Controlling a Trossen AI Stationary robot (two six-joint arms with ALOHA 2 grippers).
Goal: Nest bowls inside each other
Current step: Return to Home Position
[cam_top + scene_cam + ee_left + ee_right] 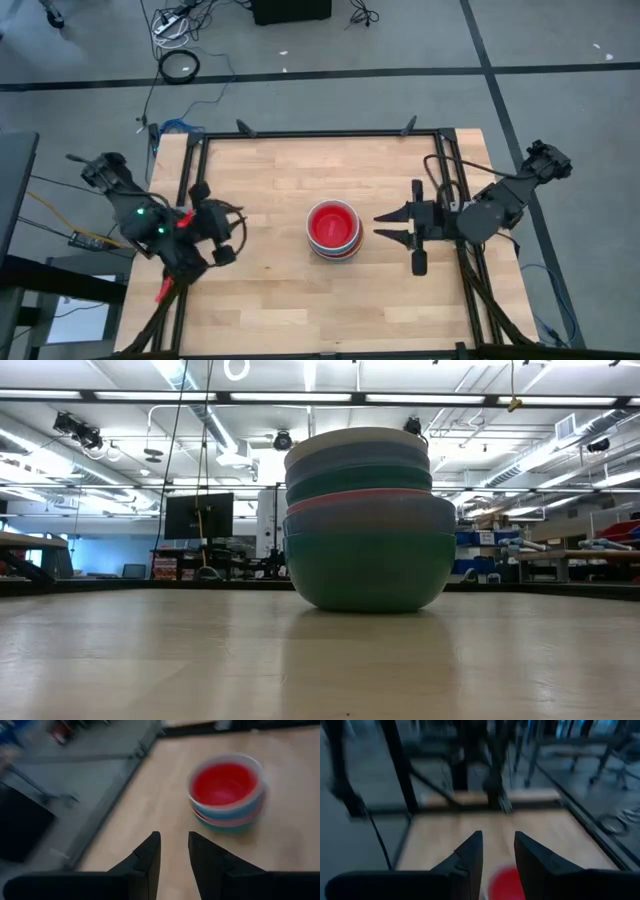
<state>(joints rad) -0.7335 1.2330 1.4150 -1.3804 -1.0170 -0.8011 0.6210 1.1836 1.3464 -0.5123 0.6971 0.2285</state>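
The bowls (333,228) stand nested in one stack at the table's middle, also seen in the low view (368,520) and the left wrist view (226,790). A red bowl sits innermost on top and a teal bowl (368,575) at the bottom rests on the wood. My left gripper (173,837) hovers open, left of the stack and above the table, holding nothing. My right gripper (392,226) hovers open just right of the stack, raised above the table. The stack's red top (506,882) shows below its fingers.
A black frame (320,133) runs along the table's far edge, with rails down the left side (185,190) and the right side (455,190). Bare wood (270,300) lies all round the stack. Cables (180,65) lie on the floor beyond the far edge.
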